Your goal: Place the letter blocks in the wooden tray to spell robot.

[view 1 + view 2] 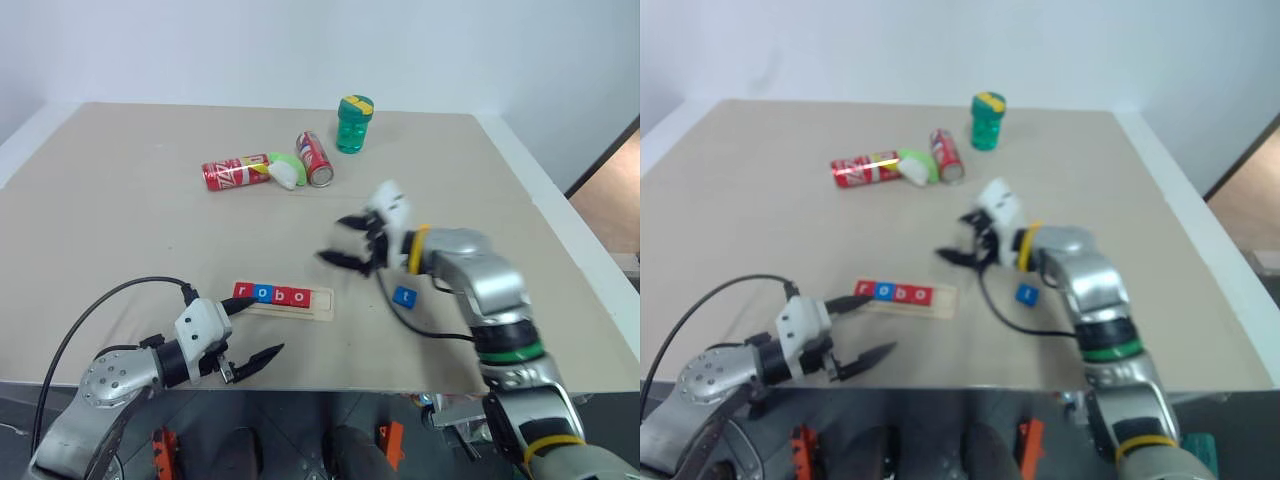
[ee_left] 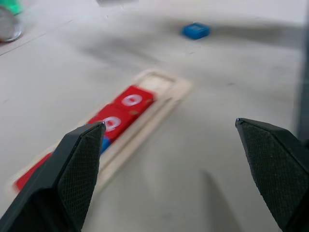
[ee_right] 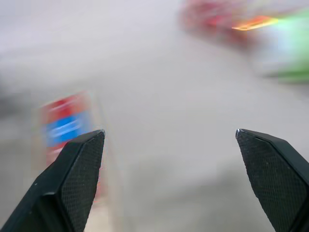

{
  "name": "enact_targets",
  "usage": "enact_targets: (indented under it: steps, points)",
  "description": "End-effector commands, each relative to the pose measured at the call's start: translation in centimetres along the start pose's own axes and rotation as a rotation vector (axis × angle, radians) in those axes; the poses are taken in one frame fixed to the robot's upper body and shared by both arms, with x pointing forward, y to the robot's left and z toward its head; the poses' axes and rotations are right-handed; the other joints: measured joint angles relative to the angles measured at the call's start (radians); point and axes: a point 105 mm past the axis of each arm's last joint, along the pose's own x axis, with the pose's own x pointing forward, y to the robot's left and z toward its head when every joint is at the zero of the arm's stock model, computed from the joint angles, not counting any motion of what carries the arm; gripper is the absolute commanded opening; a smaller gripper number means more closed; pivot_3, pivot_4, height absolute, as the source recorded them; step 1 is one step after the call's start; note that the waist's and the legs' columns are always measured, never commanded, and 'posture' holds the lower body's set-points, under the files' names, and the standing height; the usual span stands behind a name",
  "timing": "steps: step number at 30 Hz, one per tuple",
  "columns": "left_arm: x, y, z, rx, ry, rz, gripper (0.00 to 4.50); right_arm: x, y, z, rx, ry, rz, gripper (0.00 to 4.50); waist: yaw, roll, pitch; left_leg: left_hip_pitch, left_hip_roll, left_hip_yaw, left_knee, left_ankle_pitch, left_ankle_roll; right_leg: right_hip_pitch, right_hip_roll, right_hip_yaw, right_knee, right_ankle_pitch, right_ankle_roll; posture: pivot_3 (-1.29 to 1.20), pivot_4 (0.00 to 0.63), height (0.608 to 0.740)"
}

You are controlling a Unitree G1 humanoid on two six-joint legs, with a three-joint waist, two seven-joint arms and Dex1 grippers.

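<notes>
The wooden tray (image 1: 321,301) lies near the table's front edge. It holds several letter blocks (image 1: 271,294) in a row from its left end: red r, blue o, red b, red o. Its right end slot (image 2: 157,82) is bare. A blue letter block (image 1: 404,296) lies flat on the table to the right of the tray, also seen as a blue block (image 2: 195,31) from the left wrist. My left gripper (image 1: 256,331) hovers open and empty just in front of the tray's left end. My right gripper (image 1: 342,242) is open and empty, raised above the table behind the tray's right end.
Two red soda cans (image 1: 235,173) (image 1: 315,158) lie on their sides at the back with a green-and-white object (image 1: 287,172) between them. A green container with a yellow lid (image 1: 354,124) stands behind them. The table's front edge (image 1: 330,377) is close in front of the tray.
</notes>
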Motion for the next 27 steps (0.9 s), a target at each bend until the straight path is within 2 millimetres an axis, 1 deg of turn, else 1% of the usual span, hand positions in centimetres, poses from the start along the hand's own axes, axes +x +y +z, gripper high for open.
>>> enact_targets:
  steps: [1,4,6,8,10,12,14,19,24,27]
  points:
    - [0.3,-0.7,1.5,0.035,-0.036,-0.064,4.50,-3.2,-0.5,-0.7,-0.004,-0.003,-0.272,4.49,-0.001,0.000,0.000,0.000,0.000,0.000,0.000,-0.001,-0.001,0.000,0.000,0.001,0.000,-0.002,0.003,0.00,0.150,0.740]
    - [0.6,-0.4,1.5,0.048,-0.038,-0.064,4.50,-4.8,-0.3,-1.8,0.040,0.007,-0.453,4.49,-0.019,0.002,0.001,0.000,0.001,0.001,-0.001,-0.001,-0.002,-0.002,0.001,0.003,0.001,-0.002,0.002,0.00,0.150,0.740]
    - [0.9,-0.1,1.5,0.059,-0.039,-0.058,4.50,-5.4,0.2,-2.4,0.062,0.010,-0.526,4.49,-0.021,0.004,0.000,0.001,0.002,0.001,-0.001,-0.001,-0.002,-0.003,0.002,0.004,0.002,-0.001,0.001,0.00,0.150,0.740]
    - [1.1,0.1,1.4,0.063,-0.042,-0.053,4.50,-5.4,1.2,-2.8,0.099,0.007,-0.546,4.49,-0.021,0.004,0.000,0.001,0.004,0.001,0.000,-0.001,-0.002,-0.002,0.004,0.003,0.002,0.000,0.001,0.00,0.150,0.740]
    - [1.5,0.2,1.4,0.071,-0.047,-0.053,4.50,-5.4,2.1,-3.8,0.137,0.036,-0.586,4.49,-0.021,0.003,0.000,0.002,0.004,0.001,0.000,0.000,-0.002,-0.001,0.005,0.003,0.002,0.002,0.000,0.00,0.150,0.740]
    - [1.9,0.5,1.5,0.080,-0.054,-0.045,4.50,-5.4,2.6,-4.5,0.164,0.052,-0.604,4.49,-0.021,0.003,0.000,0.002,0.004,0.001,0.000,0.001,-0.001,0.000,0.005,0.002,0.002,0.002,-0.002,0.00,0.150,0.740]
    - [2.1,0.7,1.7,0.091,-0.068,-0.033,4.50,-5.1,3.3,-5.1,0.181,0.074,-0.588,4.49,-0.021,0.003,0.000,0.002,0.004,0.002,0.001,0.002,-0.001,-0.001,0.004,0.003,0.002,0.001,-0.004,0.00,0.150,0.740]
    - [2.5,0.9,1.9,0.104,-0.078,-0.033,4.50,-4.6,4.7,-6.9,0.205,0.136,-0.566,4.49,-0.021,0.003,0.000,0.002,0.002,0.003,0.001,0.003,0.000,0.000,0.002,0.004,0.001,0.001,-0.003,0.00,0.150,0.740]
    - [2.4,1.4,1.9,0.118,-0.071,-0.045,4.50,-4.2,4.8,-9.0,0.255,0.204,-0.616,4.49,-0.021,0.003,0.000,0.002,0.003,0.002,0.001,0.003,0.000,-0.001,0.003,0.003,0.001,0.001,-0.003,0.00,0.150,0.740]
    - [2.4,1.4,1.8,0.120,-0.065,-0.051,4.50,-3.9,4.4,-9.3,0.279,0.199,-0.645,4.49,-0.021,0.002,-0.001,0.002,0.003,0.002,0.001,0.003,0.000,0.000,0.003,0.003,0.001,0.001,-0.003,0.00,0.150,0.740]
